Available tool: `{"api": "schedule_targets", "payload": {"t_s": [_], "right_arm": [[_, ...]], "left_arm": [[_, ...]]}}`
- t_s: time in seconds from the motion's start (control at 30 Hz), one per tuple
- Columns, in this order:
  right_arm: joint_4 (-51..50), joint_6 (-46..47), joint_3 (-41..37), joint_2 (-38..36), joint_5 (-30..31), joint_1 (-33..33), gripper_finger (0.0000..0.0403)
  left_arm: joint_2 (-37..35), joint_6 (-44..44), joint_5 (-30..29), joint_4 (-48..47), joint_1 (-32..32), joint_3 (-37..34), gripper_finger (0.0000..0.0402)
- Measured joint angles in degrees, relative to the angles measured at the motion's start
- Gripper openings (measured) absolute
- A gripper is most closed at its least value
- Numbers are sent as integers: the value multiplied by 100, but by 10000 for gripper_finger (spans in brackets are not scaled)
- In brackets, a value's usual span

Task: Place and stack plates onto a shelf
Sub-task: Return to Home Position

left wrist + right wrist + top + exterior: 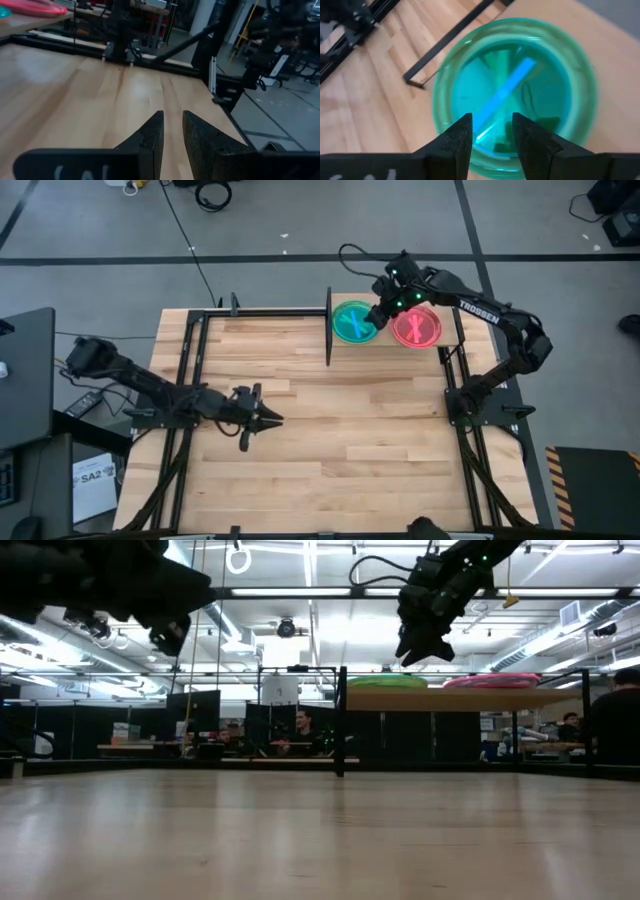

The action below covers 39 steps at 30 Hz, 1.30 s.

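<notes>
Stacking looks done: every plate in view sits on the shelf [440, 698], at the table's far side, right of centre. Left gripper [262, 418] hangs high over mid-table, fingers a narrow gap apart, empty. Teal-topped stack [352, 322] sits on the shelf's left half, pink stack [418, 328] just beside it — both translucent, with lighter centre stripes. Right gripper [378, 315] hovers over the teal one, fingers slightly apart, holding nothing — only homing left, I'd judge.

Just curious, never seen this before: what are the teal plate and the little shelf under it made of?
The teal plate: probably plastic, glossy and translucent, since greenish shapes show through it. The shelf: a light wood board, matte by its look. Its posts: thin and black, perhaps metal; the look leaves that open. The right gripper hovers above the plate.
</notes>
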Motion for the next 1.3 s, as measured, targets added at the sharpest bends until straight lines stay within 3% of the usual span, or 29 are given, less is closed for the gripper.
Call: {"api": "schedule_targets", "payload": {"t_s": [0.17, 0.33, 0.6, 0.77, 0.9, 1.13, 1.3], "right_arm": [[0, 0, 0, 0, -4, 360, 124], [-4, 0, 0, -1, -17, 694, 90], [-10, -19, 0, -340, -15, 1147, 14], [-9, -76, 0, -962, 64, 1417, 13], [-10, -244, 0, -1557, 385, 1703, 21], [-34, -221, 0, -2349, 1532, 2385, 12], [-20, -171, -86, -2686, 1987, 2917, 10]], "left_arm": [[-204, 1, 477, 13, 422, 0, 78], [-859, 203, 839, -90, 668, 0, 78], [-2662, 333, 853, -1728, 946, 0, 78], [-3949, 602, 680, -2785, 1035, 0, 78], [-4924, 809, 409, -3585, 1035, 0, 78], [-6263, 851, 24, -5259, 1035, 0, 78], [-6242, 891, 2, -5786, 1035, 85, 78]]}}
